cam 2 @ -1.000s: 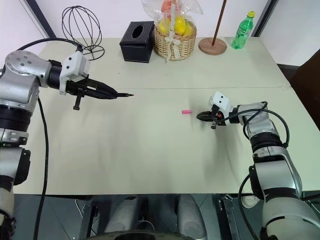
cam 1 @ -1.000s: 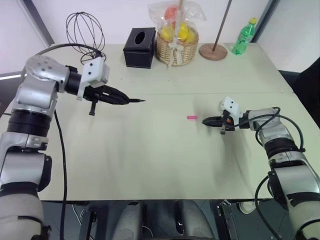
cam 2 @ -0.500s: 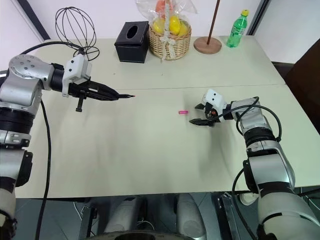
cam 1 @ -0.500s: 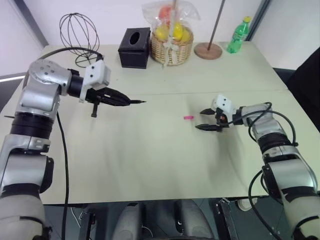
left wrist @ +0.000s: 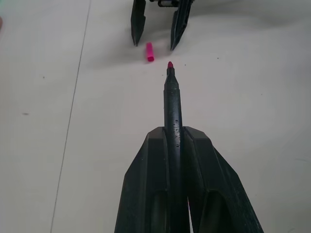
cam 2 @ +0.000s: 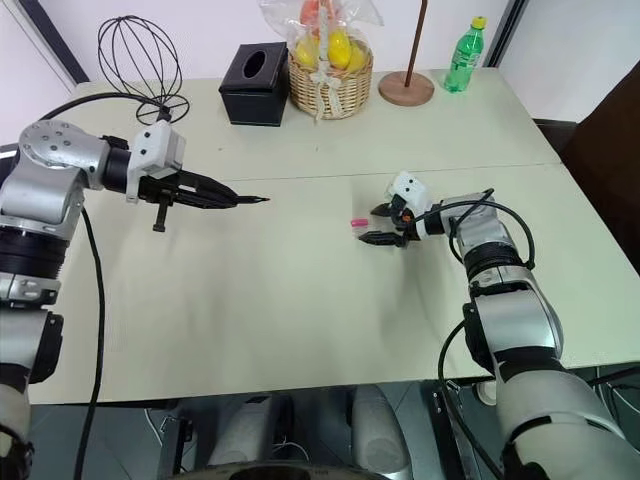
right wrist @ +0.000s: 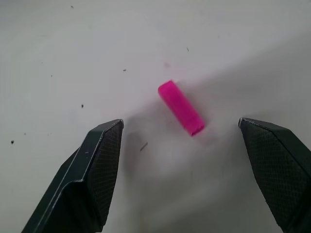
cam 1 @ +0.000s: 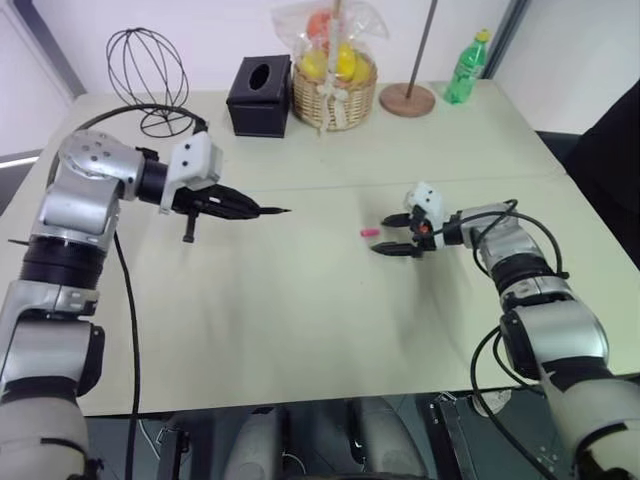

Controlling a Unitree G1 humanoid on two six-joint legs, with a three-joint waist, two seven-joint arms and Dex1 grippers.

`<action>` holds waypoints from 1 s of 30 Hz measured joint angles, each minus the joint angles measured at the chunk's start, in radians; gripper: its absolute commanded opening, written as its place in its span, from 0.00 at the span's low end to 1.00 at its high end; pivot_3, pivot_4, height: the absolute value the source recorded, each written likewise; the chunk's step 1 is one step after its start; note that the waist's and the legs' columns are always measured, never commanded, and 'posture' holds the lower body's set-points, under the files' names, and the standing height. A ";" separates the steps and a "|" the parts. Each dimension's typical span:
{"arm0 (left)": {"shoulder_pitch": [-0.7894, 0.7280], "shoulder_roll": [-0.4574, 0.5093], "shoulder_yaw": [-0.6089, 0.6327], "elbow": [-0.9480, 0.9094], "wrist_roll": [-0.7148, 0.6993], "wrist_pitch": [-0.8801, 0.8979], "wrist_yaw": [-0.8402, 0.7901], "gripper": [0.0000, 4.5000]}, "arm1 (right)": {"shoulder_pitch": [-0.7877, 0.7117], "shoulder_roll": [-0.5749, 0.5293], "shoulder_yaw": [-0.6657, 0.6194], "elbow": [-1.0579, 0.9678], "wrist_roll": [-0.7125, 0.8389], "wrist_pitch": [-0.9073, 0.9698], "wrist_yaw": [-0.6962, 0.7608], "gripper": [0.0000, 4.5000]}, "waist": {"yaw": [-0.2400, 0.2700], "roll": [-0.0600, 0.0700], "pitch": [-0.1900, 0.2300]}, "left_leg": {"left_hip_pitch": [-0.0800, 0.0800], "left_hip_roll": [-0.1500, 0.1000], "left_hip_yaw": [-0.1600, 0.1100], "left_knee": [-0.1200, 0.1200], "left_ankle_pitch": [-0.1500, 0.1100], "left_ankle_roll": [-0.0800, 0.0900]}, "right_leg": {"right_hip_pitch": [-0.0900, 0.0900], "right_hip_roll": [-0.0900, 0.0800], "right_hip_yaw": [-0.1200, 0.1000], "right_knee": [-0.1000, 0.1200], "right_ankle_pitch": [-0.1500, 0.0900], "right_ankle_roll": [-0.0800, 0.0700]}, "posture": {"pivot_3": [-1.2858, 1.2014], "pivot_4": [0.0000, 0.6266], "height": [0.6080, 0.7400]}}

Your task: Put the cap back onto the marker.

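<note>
Your left gripper point(cam 1: 238, 207) is clamping down on the marker point(left wrist: 172, 104), pinching it by the barrel. It's holding it roughly level over the left half of the table point(cam 1: 300, 330). The red tip is sticking out past the fingers and pointing toward the right edge, pretty much straight at the cap point(cam 1: 368, 232).

The pink cap is lying flat on the table, a little right of the middle, just on the near side of the seam running across the top. Nothing is touching it.

Your right gripper point(cam 2: 372, 225) is sitting low by the table with its fingers spread wide, coming in from the right edge. In the right wrist view the cap is lying at an angle in the gap between the two tips, clear of both. The marker tip and the cap are well apart.

Along the far edge you're looking at a wire ball point(cam 1: 145, 70), a black box point(cam 1: 259, 82), a fruit basket point(cam 1: 333, 78) and a green bottle point(cam 1: 463, 70), all well away from both grippers.
</note>
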 measured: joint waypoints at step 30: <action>0.025 0.000 0.019 -0.025 -0.003 0.021 0.031 0.00 | 0.027 -0.002 0.028 -0.053 -0.071 -0.133 -0.043 0.00 | 0.005 0.000 0.000 | 0.000 -0.001 0.000 0.000 0.000 0.000 | 0.000 -0.001 0.000 0.000 0.000 0.000 | 0.52 0.24 1.00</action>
